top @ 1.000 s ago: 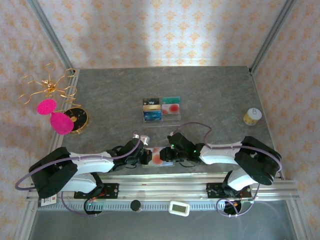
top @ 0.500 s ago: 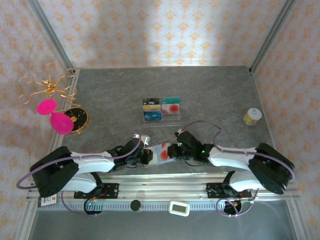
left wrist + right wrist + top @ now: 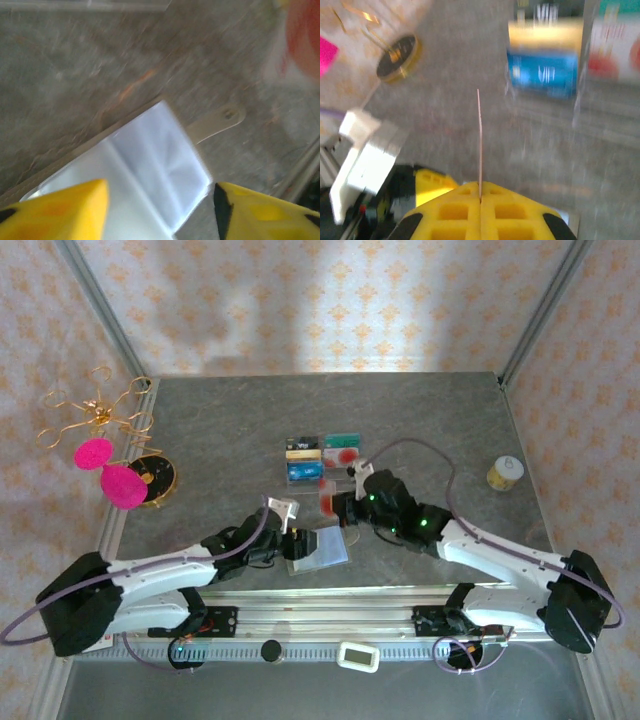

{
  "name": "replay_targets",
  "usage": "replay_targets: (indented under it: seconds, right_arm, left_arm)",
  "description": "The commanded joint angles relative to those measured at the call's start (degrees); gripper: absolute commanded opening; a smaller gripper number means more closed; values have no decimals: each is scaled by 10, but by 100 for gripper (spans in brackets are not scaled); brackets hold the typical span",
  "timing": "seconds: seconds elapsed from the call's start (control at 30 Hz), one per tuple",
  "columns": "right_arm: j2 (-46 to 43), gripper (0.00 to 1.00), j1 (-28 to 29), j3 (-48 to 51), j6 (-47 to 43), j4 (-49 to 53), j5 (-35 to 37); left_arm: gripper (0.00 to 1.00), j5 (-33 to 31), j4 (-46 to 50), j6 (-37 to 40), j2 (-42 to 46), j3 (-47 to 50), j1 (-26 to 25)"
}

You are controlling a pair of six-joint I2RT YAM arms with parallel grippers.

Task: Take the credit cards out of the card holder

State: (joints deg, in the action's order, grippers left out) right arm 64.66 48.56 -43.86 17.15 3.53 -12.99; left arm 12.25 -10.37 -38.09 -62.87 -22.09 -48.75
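Top external: thin pale red-blotched card (image 3: 329,502) pinched between tight-pressed right fingers (image 3: 480,196); left fingers (image 3: 298,543) apart over unfolded holder (image 3: 322,548), glossy bluish-white lining up, on mottled grey counter (image 3: 220,440).

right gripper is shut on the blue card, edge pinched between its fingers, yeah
Not quite. The card pinched in the shut right gripper is pale with a red blotch, not blue, as the top external view shows. The blue card sits farther back, away from the gripper.
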Motion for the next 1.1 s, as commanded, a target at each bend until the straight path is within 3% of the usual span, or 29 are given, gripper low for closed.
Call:
replay_targets:
  seconds: [0.0, 0.03, 0.07, 0.1, 0.37, 0.5, 0.67, 0.83, 1.07]
  right_arm:
    - [12, 0, -41, -65, -127, -1, -4]
    - [25, 0, -54, -89, -149, 2, -18]
    - [44, 0, -67, -116, -175, 9, -43]
    - [61, 0, -77, -142, -209, 17, -72]
    - [201, 0, -120, -347, -486, 213, -180]
    - [288, 0, -141, -477, -596, 321, -183]
    - [393, 0, -183, -623, -714, 460, -239]
    - [451, 0, -200, -670, -817, 541, -237]
    - [496, 0, -214, -686, -884, 576, -194]
  left_arm:
    - [75, -43, 42, 1, 37, -27, 1]
    - [90, -48, 52, 3, 45, -31, 1]
    - [98, -58, 66, 4, 53, -38, 2]
    - [99, -66, 79, 8, 62, -44, 4]
    - [99, -169, 178, 21, 123, -80, 40]
    - [99, -148, 189, 29, 150, -81, 96]
    - [99, -174, 196, 64, 156, -100, 117]
    - [99, -218, 186, 82, 155, -103, 117]
    - [99, -267, 167, 114, 155, -109, 119]
